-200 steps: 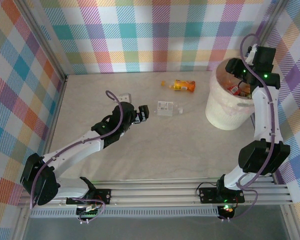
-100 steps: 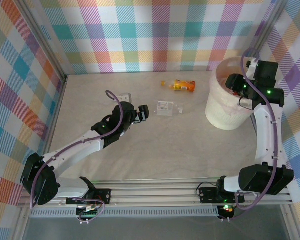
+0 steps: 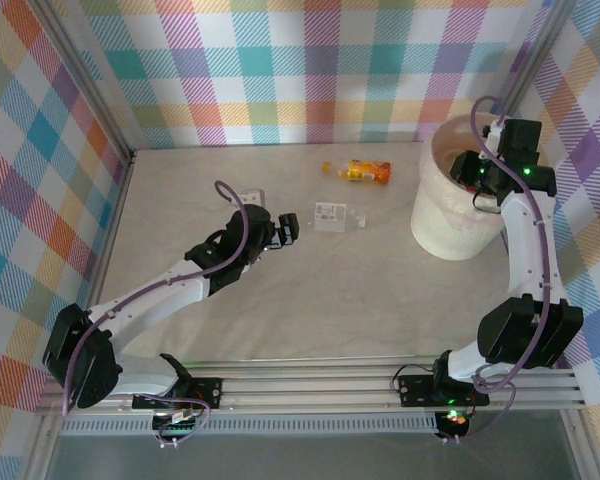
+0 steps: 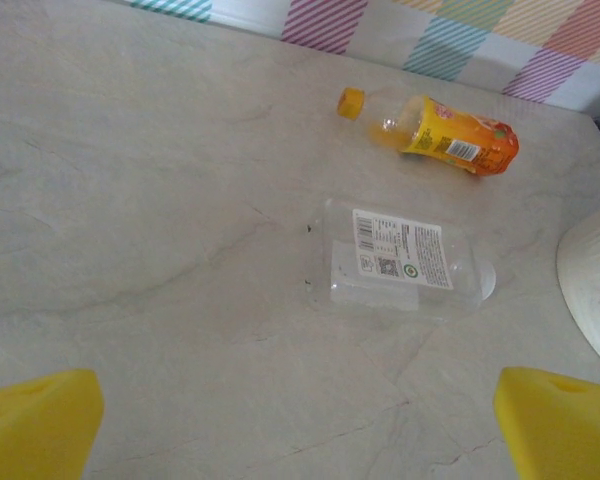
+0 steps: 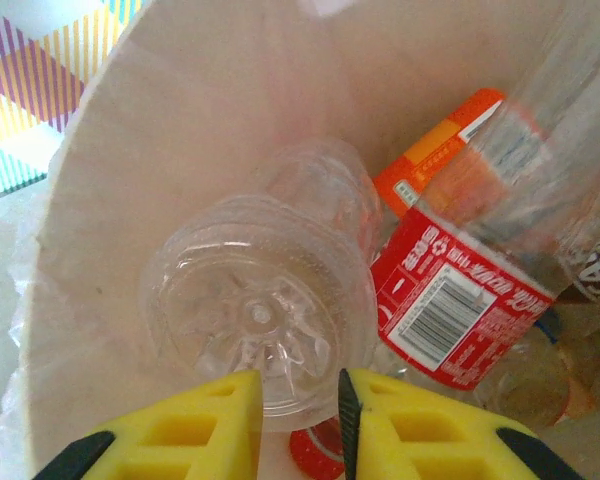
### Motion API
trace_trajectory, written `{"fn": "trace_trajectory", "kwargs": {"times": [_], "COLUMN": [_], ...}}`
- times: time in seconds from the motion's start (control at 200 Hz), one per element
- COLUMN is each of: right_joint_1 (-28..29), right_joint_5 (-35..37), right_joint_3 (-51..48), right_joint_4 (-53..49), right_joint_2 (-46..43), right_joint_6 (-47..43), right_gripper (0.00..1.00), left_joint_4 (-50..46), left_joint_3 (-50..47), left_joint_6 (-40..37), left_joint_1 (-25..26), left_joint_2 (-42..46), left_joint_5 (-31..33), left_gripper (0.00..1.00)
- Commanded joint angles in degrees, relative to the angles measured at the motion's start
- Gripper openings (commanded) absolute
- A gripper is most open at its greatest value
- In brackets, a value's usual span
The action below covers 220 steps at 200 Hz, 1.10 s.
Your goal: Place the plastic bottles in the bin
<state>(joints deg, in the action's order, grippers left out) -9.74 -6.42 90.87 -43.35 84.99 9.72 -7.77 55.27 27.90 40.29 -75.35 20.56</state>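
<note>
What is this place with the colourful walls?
Probably a robot practice booth: robot arms bolted to a metal rail, checked cloth walls round a table, and bottles near a bin.

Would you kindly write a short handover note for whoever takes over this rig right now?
Left gripper: open, empty, over the table near the clear bottle.
Right gripper: part open, empty, above the bin.
Done: several bottles lie in the bin, a red-labelled bottle among them.
Left: the clear bottle and the orange bottle, both lying on the table.
</note>
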Motion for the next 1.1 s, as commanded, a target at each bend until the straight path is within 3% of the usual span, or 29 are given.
{"fn": "trace_trajectory", "kwargs": {"times": [0.0, 0.375, 0.625, 0.765, 0.84, 0.93, 1.095], "right_joint_1": [0.0, 0.0, 0.1, 0.3, 0.9, 2.5, 5.6], "right_joint_5": [1.3, -1.2, -17.7, -30.4, -35.5, -36.8, -40.7], "right_joint_3": [1.5, -5.1, -14.4, -20.5, -24.2, -29.2, -36.0], "right_joint_4": [1.5, 6.2, 14.7, 21.3, 25.0, 28.3, 32.3], "right_joint_2": [-0.2, -12.1, -22.2, -26.3, -28.9, -32.3, -37.6], "right_joint_6": [-1.4, -0.3, 5.6, 11.0, 12.3, 12.6, 12.9], "right_gripper": [0.31, 0.48, 0.72, 0.87, 1.00, 1.00, 1.00], "left_joint_4": [-1.2, -6.6, -13.4, -14.8, -11.5, -5.2, -4.5], "left_joint_3": [2.6, 12.7, 24.1, 31.4, 33.1, 34.6, 44.5], "left_joint_6": [0.7, 1.2, 0.2, -4.8, -8.0, -11.6, -15.9], "left_joint_1": [-0.6, -0.8, -2.1, -3.3, -3.6, -4.5, -6.7], "left_joint_2": [-1.6, -12.0, -23.7, -31.2, -34.0, -37.3, -46.9], "left_joint_5": [-2.2, -6.5, -11.0, -13.0, -13.0, -17.2, -22.1], "left_gripper": [1.00, 1.00, 1.00, 1.00, 1.00, 1.00, 1.00]}}
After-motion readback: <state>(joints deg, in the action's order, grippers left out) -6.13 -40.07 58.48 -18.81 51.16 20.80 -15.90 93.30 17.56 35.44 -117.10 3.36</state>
